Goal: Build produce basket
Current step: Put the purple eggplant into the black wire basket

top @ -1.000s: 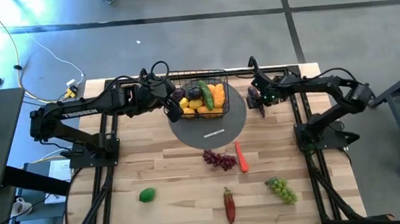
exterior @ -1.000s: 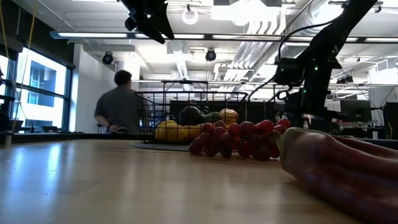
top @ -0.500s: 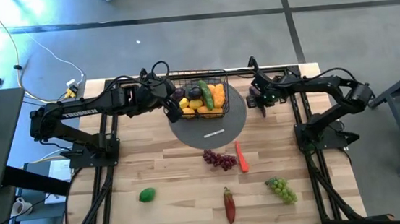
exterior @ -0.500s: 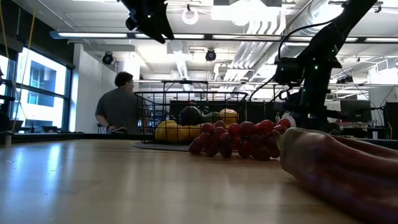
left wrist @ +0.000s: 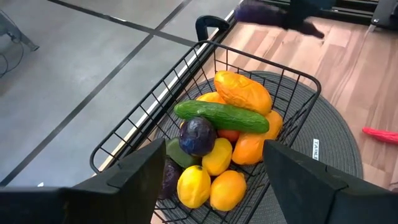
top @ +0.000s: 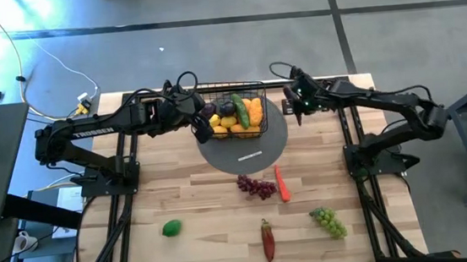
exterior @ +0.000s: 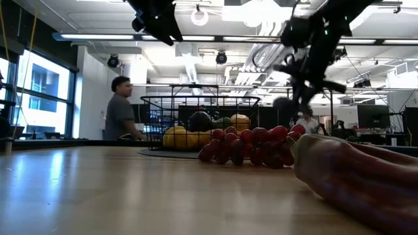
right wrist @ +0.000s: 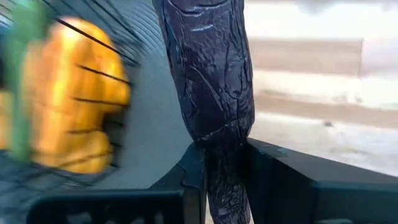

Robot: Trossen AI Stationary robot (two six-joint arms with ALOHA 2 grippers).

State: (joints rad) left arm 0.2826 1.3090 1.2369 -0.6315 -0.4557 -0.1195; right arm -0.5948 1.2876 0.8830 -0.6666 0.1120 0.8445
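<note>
High view: my right gripper (top: 297,107) hangs just beside the right end of the basket (top: 234,114), over the rim of the grey round mat (top: 277,137); my left gripper (top: 200,126) sits at the basket's left end. The basket stands on the mat at the table's far side, already filled with produce. Purple grapes (top: 256,186), a carrot (top: 281,183), a red pepper (top: 267,239), green grapes (top: 329,221) and a green fruit (top: 171,229) lie loose on the table (top: 180,195), well apart from the basket.

Low view: my right gripper (exterior: 302,85) is raised above table height to the right of the basket (exterior: 199,121); something dark hangs below it. A person (exterior: 117,117) stands in the room behind.

Left wrist view: my left fingers (left wrist: 130,180) stand spread, straddling the basket's near end, holding nothing that I can see. Inside lie lemons (left wrist: 194,185), a cucumber (left wrist: 221,116), a plum (left wrist: 198,135) and a mango (left wrist: 242,91).

Right wrist view: my right fingers (right wrist: 189,177) are pinched on a dark purple, wrinkled, elongated vegetable (right wrist: 214,81), gripped near one end so most of it sticks out ahead.

Handling: I judge it a light toy, fairly stiff, its skin possibly slick; an end grip may let it swing, so a hold nearer the middle would be steadier.

Where next: the basket is heaped, so I'd release low over a gap to stop it rolling out.
</note>
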